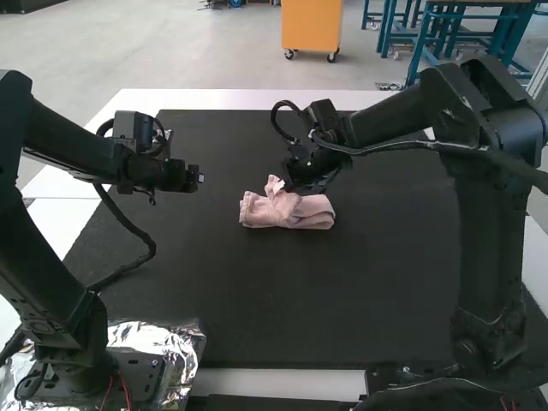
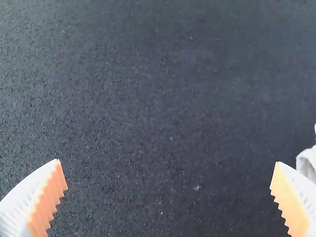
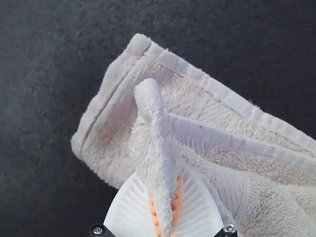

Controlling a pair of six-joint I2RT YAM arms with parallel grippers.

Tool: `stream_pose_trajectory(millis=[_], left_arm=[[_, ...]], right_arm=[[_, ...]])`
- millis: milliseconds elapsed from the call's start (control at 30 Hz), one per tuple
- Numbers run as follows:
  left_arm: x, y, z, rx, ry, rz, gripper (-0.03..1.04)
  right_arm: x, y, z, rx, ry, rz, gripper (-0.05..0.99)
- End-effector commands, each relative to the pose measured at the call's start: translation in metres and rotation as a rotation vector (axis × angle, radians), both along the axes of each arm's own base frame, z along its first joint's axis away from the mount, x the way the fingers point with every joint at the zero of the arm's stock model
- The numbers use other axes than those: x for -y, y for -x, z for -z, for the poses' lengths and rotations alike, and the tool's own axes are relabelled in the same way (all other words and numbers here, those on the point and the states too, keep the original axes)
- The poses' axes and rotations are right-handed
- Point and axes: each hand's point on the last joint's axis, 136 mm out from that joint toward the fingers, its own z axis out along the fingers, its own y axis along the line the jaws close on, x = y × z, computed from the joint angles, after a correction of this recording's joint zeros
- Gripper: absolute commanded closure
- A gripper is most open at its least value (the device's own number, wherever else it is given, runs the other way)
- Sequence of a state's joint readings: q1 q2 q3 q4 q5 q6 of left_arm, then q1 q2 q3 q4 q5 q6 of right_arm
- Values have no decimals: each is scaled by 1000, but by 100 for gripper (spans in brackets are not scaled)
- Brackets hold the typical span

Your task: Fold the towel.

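Pink terry towel (image 1: pixel 304 216), bunched in a rough roll, lay mid-mat (image 1: pixel 257 308), long axis left-to-right, right white-ribbed, orange-padded gripper (image 3: pixel 165 197) nearer, pinching 1 raised fold; matching left gripper (image 2: pixel 168 164), spread wide, stood apart beyond its left end.

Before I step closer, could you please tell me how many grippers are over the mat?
2: the left gripper, over the mat left of the towel, and the right gripper, pinching the towel's raised fold.

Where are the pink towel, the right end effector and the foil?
Pink towel (image 1: pixel 295 219), high view: its near side.
Right end effector (image 3: pixel 162 178), right wrist view: midway between its fingertips.
Foil (image 1: pixel 183 342), high view: its crinkled right part.
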State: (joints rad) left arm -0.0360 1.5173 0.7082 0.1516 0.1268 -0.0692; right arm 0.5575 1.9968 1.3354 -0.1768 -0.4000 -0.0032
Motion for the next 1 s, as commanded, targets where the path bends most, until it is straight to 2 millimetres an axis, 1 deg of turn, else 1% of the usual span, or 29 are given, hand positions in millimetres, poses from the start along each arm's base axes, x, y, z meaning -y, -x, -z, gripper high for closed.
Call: stream_pose_trajectory(millis=[0, 67, 133, 300, 333, 367, 433, 500, 533, 567, 600, 633, 667, 700, 733, 767, 800, 900, 967], left_arm=[[1, -1, -11, 31, 9, -9, 4], [2, -1, -11, 31, 10, -9, 4], [1, -1, -11, 29, 10, -10, 4], [1, 1, -9, 19, 8, -9, 4], [0, 1, -9, 16, 8, -11, 4], [-1, 1, -9, 16, 8, -14, 4], [0, 1, -10, 17, 7, -12, 4], [0, 2, -9, 16, 7, -10, 4], [1, 2, -9, 14, 7, -9, 4], [1, 2, -9, 16, 7, -9, 4], [1, 2, -9, 16, 7, -9, 4], [1, 1, -10, 19, 7, -9, 4], [1, 1, -10, 19, 8, -9, 4], [1, 1, -11, 22, 9, -9, 4], [1, 1, -11, 22, 7, -8, 4], [2, 1, -11, 22, 7, -7, 4], [1, 1, -10, 20, 7, -8, 4], [1, 1, -10, 20, 8, -11, 4], [1, 0, -11, 25, 8, -11, 4]], right_arm=[[-25, -3, -15, 32, -31, -22, 96], [-35, -3, -15, 38, -36, -36, 96], [-41, -3, -15, 39, -38, -46, 96], [-55, -4, -22, 55, -60, -60, 95], [-56, -5, -25, 56, -68, -63, 92], [-56, -6, -26, 57, -69, -61, 79], [-55, -8, -32, 59, -78, -51, 50], [-52, -6, -39, 67, -73, -74, 26], [-51, -6, -51, 87, -89, -83, 21], [-49, -7, -64, 108, -105, -80, 19], [-47, -10, -79, 137, -129, -68, 19], [-43, -15, -90, 163, -159, -50, 22], [-39, -17, -100, 178, -195, -44, 35], [-32, -22, -107, 196, -219, -29, 58], [-24, -27, -106, 212, -229, -9, 88], [-18, -30, -106, 216, -245, 15, 95], [-12, -32, -103, 212, -256, 37, 96], [-5, -23, -79, 168, -239, 29, 96], [-2, -17, -67, 157, -226, 22, 96]])
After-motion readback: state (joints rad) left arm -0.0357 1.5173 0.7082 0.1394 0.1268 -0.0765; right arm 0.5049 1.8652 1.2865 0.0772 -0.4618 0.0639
